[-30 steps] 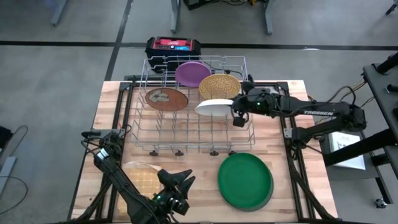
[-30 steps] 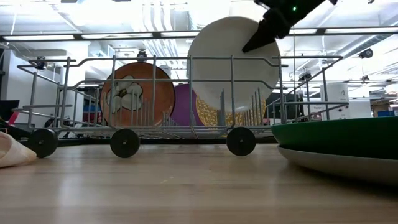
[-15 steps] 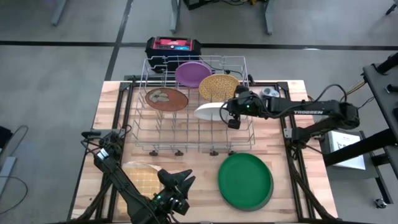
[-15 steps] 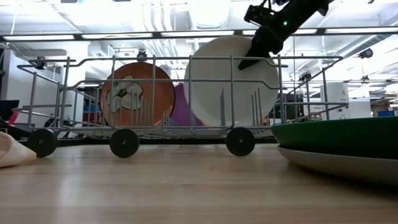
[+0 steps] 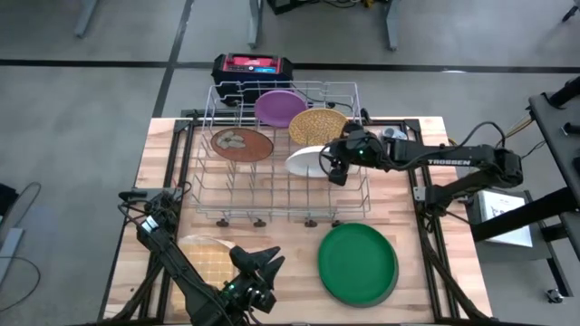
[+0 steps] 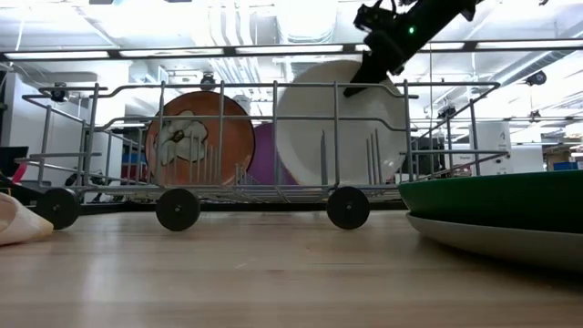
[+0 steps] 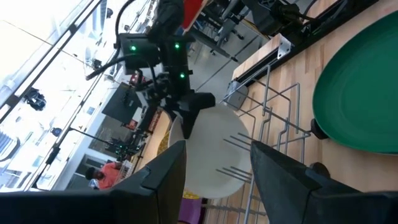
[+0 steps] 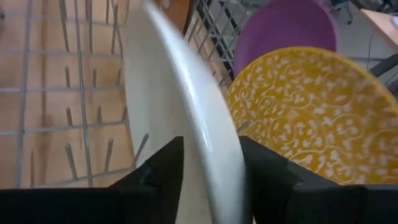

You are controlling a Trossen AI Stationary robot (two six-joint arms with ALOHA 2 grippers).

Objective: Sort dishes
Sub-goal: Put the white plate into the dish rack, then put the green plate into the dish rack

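High view: straight down over the whole table (image 5: 163,181).
Low view: table-top level, facing the rack (image 6: 219,187) side-on.
Wrist views: close behind each arm's fingers.
Shared: the white plate (image 6: 342,128) (all four views).

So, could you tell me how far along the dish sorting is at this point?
Done: the purple plate, the brown plate and the yellow plate stand in the wire rack. In hand: the right pincer is at the rim of the white plate, which is down among the tines. Left: the green plate on the table, on another dish. The left pincer waits near the front edge.
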